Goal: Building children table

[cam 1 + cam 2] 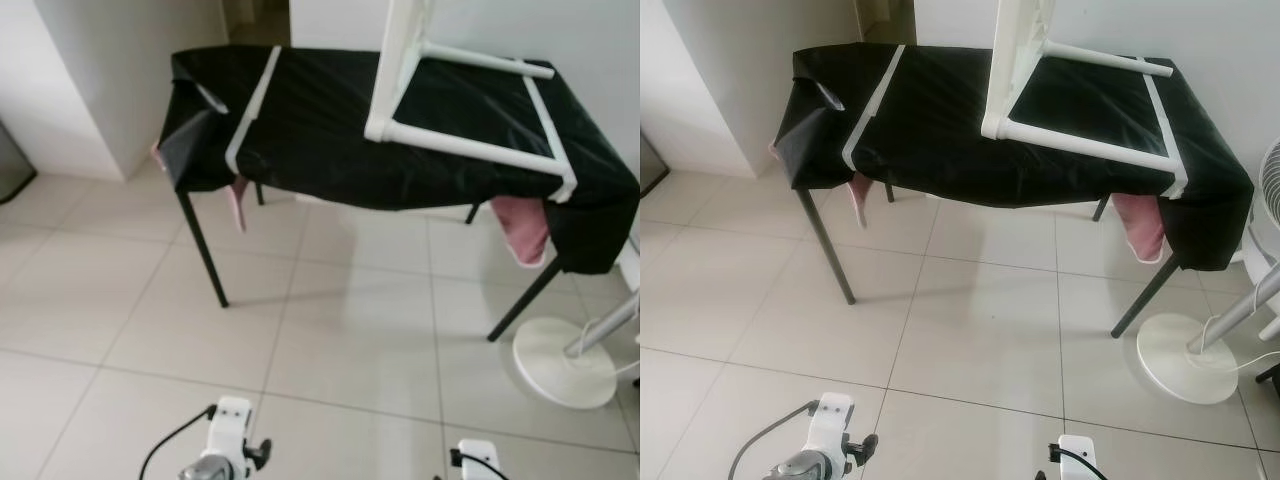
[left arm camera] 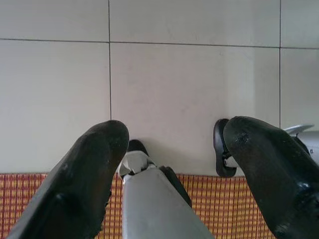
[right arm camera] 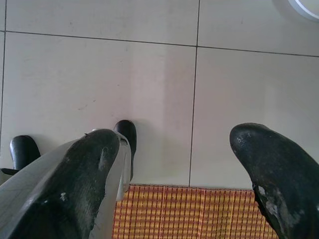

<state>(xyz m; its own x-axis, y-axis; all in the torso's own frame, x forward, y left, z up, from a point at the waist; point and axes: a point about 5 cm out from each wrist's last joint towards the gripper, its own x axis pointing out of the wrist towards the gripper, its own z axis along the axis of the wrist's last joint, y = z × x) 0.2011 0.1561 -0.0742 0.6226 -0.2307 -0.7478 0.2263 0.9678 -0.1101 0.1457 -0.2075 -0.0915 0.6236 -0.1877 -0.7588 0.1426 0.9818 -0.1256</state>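
My left claw (image 2: 169, 169) and right claw (image 3: 174, 174) hang spread over the floor. The white frame (image 1: 455, 140) at the tabletop's (image 1: 310, 120) right edge looks light and stiff; I'd grab a rail.

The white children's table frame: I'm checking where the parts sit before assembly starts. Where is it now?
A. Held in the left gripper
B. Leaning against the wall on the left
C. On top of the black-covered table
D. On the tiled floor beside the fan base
C: the white children's table frame rests on the black-covered table, its legs pointing sideways, while both grippers hang open over the tiled floor.
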